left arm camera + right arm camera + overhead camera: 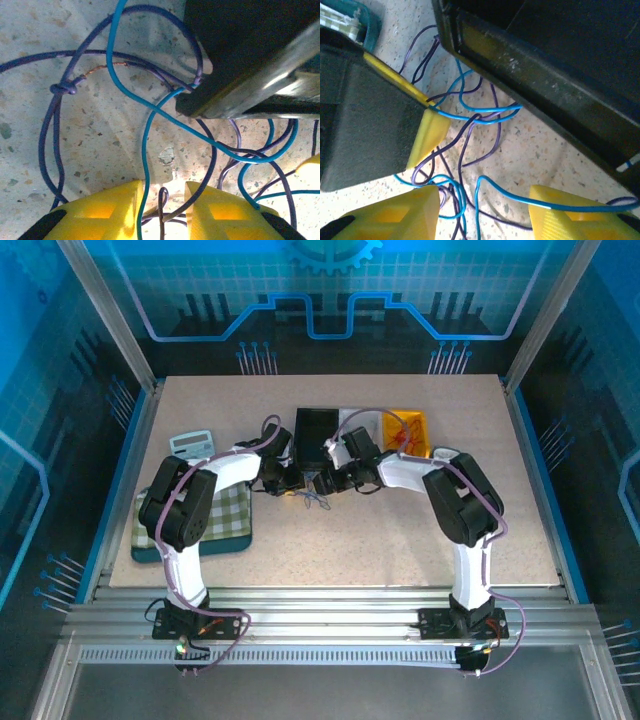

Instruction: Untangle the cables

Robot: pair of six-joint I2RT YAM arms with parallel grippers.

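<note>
The cables (316,502) lie in a thin tangle on the table, between the two grippers. Up close they are teal-blue wires (144,150) and purple wires (49,135), with a knot (64,89) in a purple one and a bare copper strand (107,67). My left gripper (165,200) is open just above the table; a teal wire and some purple loops run through the gap between its yellow fingers. My right gripper (485,220) is half open over crossing blue wires (485,107) and purple wires (470,145). One blue wire rests across its right finger (580,215).
A black bin (315,435) stands right behind the tangle, its wall (545,95) close to both grippers. A yellow bin (410,430) sits at the back right. A calculator (192,445) and a checked cloth on a teal tray (215,515) lie left. The left gripper's fingertip (427,135) is near the right one.
</note>
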